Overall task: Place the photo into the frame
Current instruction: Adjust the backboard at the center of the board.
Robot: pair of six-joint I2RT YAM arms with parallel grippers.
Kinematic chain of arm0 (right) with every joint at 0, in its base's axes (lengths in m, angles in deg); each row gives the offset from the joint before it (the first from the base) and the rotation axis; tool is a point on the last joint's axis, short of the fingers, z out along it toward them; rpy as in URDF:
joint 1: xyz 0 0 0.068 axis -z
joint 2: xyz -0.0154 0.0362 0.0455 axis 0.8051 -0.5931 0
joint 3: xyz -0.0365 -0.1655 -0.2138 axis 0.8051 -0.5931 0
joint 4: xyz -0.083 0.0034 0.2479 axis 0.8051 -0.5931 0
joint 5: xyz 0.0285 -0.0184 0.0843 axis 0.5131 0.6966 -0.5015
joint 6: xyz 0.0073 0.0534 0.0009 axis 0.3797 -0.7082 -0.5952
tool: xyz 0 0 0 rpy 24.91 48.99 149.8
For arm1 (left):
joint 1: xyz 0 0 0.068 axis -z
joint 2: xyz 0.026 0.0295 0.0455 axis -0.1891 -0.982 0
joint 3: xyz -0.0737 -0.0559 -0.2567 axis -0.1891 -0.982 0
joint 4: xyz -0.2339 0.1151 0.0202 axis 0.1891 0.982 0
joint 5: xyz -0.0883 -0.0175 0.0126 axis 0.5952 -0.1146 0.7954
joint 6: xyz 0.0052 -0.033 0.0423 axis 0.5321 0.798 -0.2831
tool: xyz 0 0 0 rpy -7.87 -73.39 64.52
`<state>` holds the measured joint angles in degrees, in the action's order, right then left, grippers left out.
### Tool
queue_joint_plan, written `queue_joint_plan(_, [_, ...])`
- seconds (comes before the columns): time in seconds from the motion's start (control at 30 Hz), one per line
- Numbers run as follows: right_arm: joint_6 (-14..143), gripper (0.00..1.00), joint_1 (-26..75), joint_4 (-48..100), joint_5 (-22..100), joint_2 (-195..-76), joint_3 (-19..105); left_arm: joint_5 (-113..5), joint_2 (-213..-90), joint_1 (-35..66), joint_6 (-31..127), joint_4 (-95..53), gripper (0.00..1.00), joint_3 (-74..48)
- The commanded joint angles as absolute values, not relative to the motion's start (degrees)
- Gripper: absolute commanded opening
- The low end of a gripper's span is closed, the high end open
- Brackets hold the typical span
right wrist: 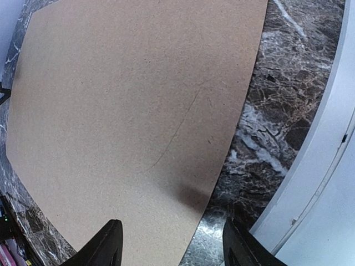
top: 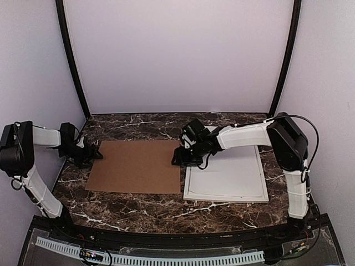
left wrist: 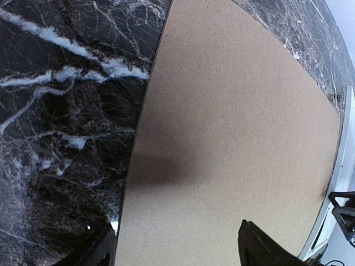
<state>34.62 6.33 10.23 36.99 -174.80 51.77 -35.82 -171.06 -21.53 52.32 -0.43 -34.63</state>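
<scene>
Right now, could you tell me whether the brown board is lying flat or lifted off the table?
Flat: the brown board rests fully on the marble table, with no raised edge visible in any view.

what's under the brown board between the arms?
Around the flat brown rectangular cardboard board the dark marble table shows, with a white tray on the right. The board is opaque and lies flat, so whatever is beneath it is covered.

The left arm (top: 45, 137) and right arm (top: 244, 136) both stretch inward, wrists low, jaws parted and empty.
</scene>
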Motion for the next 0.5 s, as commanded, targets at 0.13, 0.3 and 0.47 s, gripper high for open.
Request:
queue_joint_plan(0.13, [35.8,0.63,4.5,2.6,39.1,-179.6,57.1,-42.6,-171.0,-18.9,50.0,3.9,0.79,-32.8])
queue_joint_plan(0.3, [35.4,0.63,4.0,2.2,38.5,-180.6,58.2,-43.8,-170.9,-17.9,49.7,4.4,0.79,-32.7])
queue_joint_plan(0.47, [35.1,0.62,3.7,3.5,36.2,-181.6,58.7,-39.3,-172.8,-17.9,49.4,4.4,0.77,-32.7])
